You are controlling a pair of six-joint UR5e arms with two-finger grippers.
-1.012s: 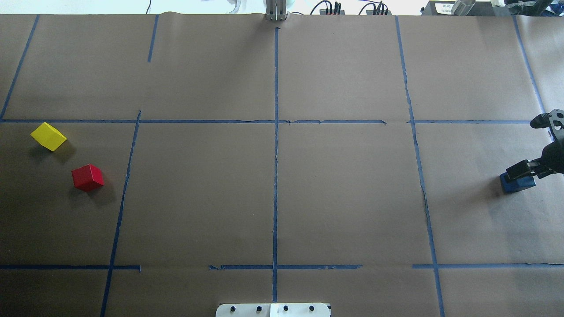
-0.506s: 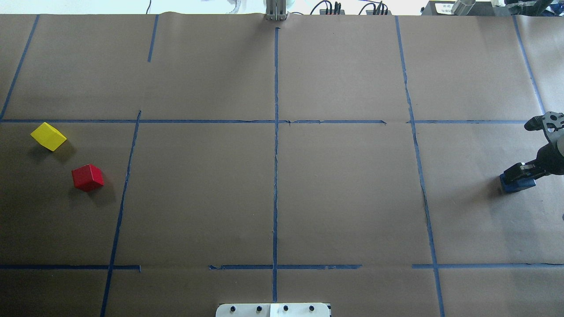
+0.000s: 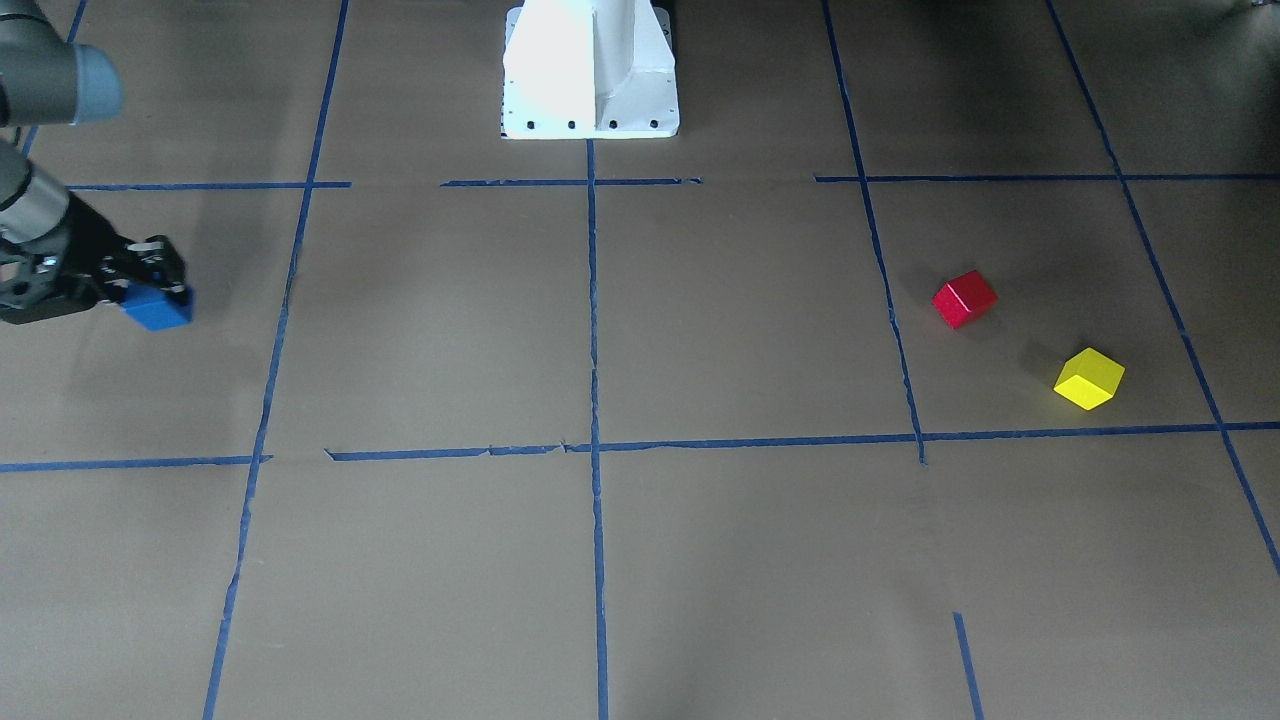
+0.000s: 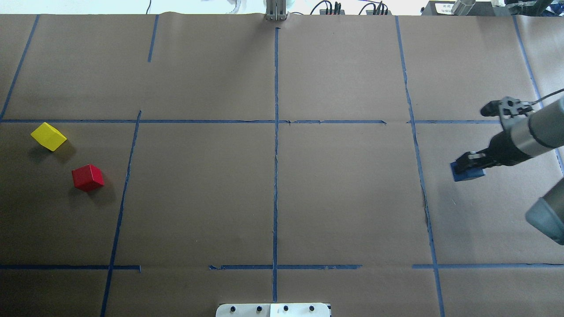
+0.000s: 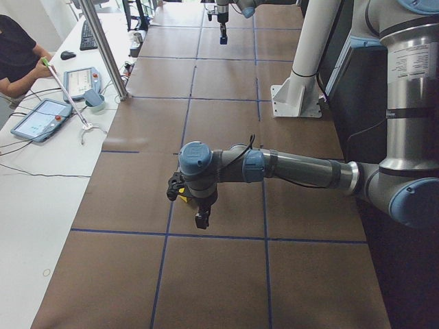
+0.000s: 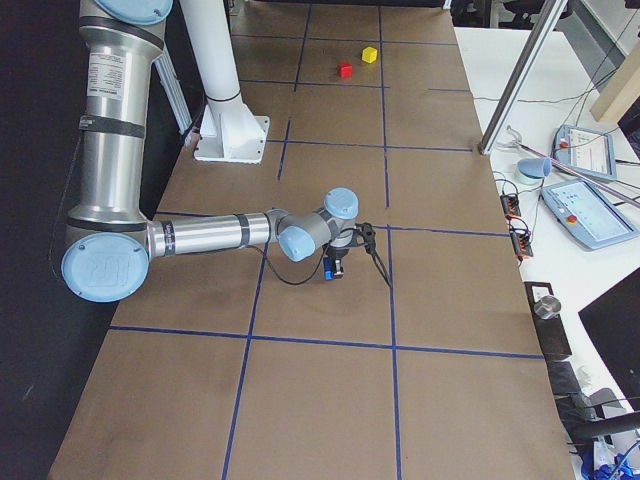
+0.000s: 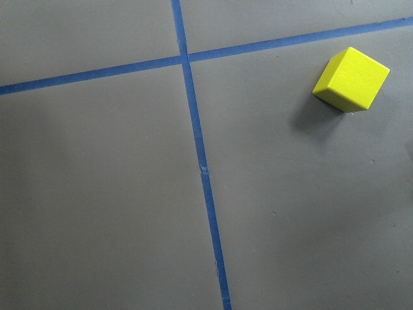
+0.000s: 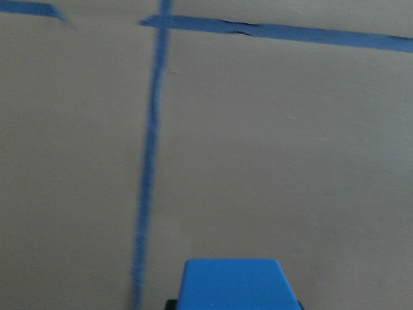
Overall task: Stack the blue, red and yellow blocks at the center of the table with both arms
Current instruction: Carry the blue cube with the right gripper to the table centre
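Right gripper [image 4: 469, 166] first: its fingers are pinched in on the blue block [image 4: 467, 173], one on each side, the cube's lower half showing below the tips. My right wrist camera has the blue block [image 8: 232, 281] sitting at the bottom edge, with blurred table [image 4: 343, 198] and tape lines beyond. It's over the right-hand side, well short of the centre line. It clears the surface.

Left gripper [image 5: 202, 221] shows only from the side camera, held high over the table's left end. I can't tell how its fingers stand. Its wrist camera looks down on the yellow block [image 7: 350, 79], which lies on the paper beside a tape crossing.

Against half a second ago, the right arm has swung inward. Block and gripper were almost at the right edge, and now they're close to the right-hand tape line. The yellow block [image 4: 48, 136] and red block [image 4: 88, 177] haven't budged, still near each other at far left.
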